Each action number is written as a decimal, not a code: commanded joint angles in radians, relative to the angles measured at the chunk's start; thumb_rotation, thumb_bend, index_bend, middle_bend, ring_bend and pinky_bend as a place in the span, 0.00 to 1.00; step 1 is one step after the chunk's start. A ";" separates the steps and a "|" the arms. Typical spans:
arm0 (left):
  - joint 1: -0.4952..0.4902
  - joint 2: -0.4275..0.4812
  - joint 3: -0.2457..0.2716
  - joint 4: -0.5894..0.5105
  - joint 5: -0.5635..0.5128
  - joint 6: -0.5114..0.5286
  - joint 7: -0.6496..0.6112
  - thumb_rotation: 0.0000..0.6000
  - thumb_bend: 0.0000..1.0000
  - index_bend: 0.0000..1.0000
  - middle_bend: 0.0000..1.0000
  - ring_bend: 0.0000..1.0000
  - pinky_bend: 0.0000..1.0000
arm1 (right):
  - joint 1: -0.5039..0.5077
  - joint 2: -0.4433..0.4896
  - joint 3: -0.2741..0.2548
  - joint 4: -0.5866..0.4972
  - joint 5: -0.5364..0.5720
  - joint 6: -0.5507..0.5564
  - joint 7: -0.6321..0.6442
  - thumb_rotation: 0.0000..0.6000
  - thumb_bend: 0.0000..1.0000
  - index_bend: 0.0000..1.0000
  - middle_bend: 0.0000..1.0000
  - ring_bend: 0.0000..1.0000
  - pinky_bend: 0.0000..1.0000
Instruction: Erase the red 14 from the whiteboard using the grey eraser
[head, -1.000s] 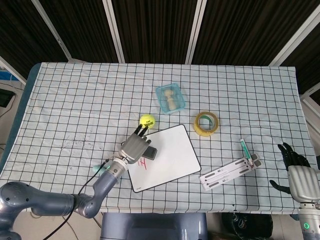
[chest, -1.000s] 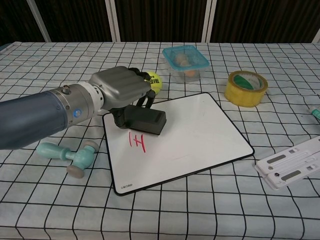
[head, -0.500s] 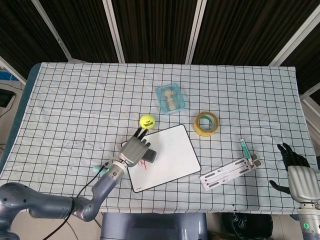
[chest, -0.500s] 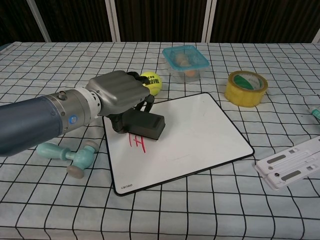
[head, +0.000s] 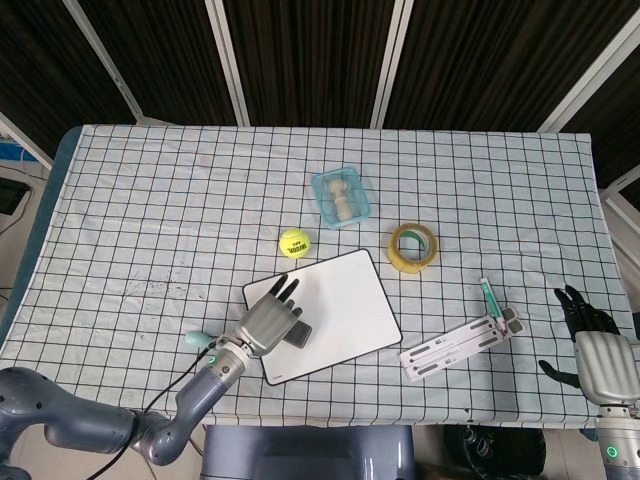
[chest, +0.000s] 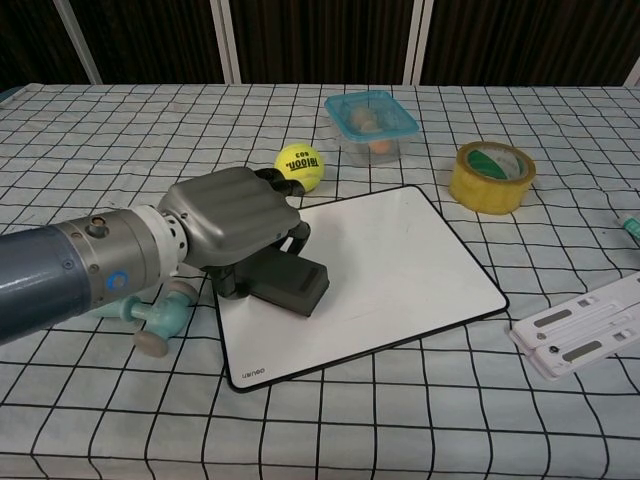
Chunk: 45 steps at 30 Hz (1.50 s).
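The whiteboard (head: 335, 305) (chest: 380, 270) lies on the checked cloth near the table's front. My left hand (head: 266, 320) (chest: 225, 215) grips the grey eraser (head: 296, 334) (chest: 290, 283) and presses it on the board's left part, where the red 14 was. No red marks show around the eraser; the spot under it is hidden. My right hand (head: 590, 340) hovers at the table's front right edge, fingers apart and holding nothing; the chest view does not show it.
A yellow tennis ball (head: 294, 241) (chest: 299, 165) sits just behind the board. A clear blue box (head: 340, 196), a yellow tape roll (head: 414, 246), a teal dumbbell-like toy (chest: 150, 320), a white strip (head: 460, 345) and a green pen (head: 490, 297) lie around.
My left hand dragged the eraser toward the front of the board, across the red 14. The red marks seen earlier no longer show. The right hand stayed still.
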 joint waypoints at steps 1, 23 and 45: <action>0.005 -0.001 0.010 -0.009 0.008 -0.007 0.002 1.00 0.31 0.42 0.48 0.01 0.06 | 0.000 0.001 0.000 -0.001 0.000 0.000 -0.001 1.00 0.06 0.05 0.07 0.19 0.21; -0.021 -0.050 -0.074 0.063 -0.022 -0.031 0.029 1.00 0.31 0.42 0.48 0.01 0.05 | 0.001 0.000 0.001 0.000 0.000 0.000 0.000 1.00 0.06 0.05 0.07 0.19 0.21; -0.005 0.173 -0.197 -0.057 -0.031 0.060 -0.031 1.00 0.31 0.42 0.48 0.01 0.05 | -0.001 -0.004 -0.002 0.002 -0.001 0.002 -0.001 1.00 0.06 0.05 0.07 0.19 0.21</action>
